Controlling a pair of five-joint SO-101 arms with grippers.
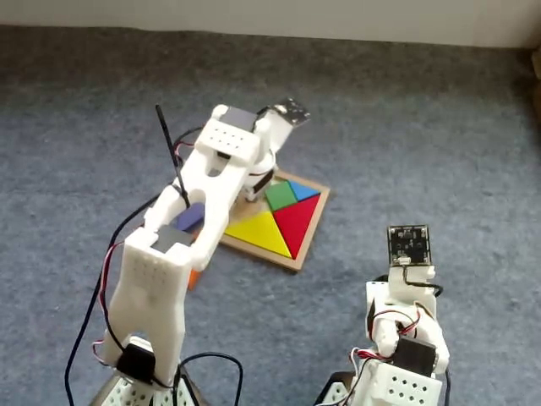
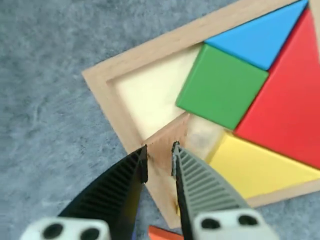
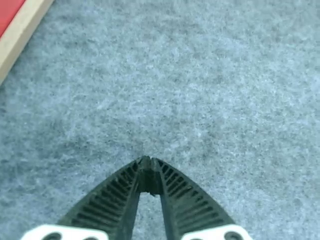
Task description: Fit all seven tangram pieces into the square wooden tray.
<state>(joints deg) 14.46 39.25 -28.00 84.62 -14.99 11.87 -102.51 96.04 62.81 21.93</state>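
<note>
The square wooden tray lies mid-frame in the high view, the left gripper over its tan wooden triangle with fingers slightly apart, the right gripper pressed together over grey carpet.

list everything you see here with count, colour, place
tray: 1, wooden, on the carpet
carpet: 1, grey-blue, underneath
green square: 1, green, in the tray
blue triangle: 1, blue, in the tray
red triangle: 1, red, in the tray
yellow triangle: 1, yellow, in the tray
tan triangle: 1, tan, in the tray
purple piece: 1, purple, beside the tray under the left arm
orange piece: 1, orange, on the carpet outside the tray
left end effector: 1, black and grey, open above the tan triangle
right end effector: 1, black, shut above carpet
</note>
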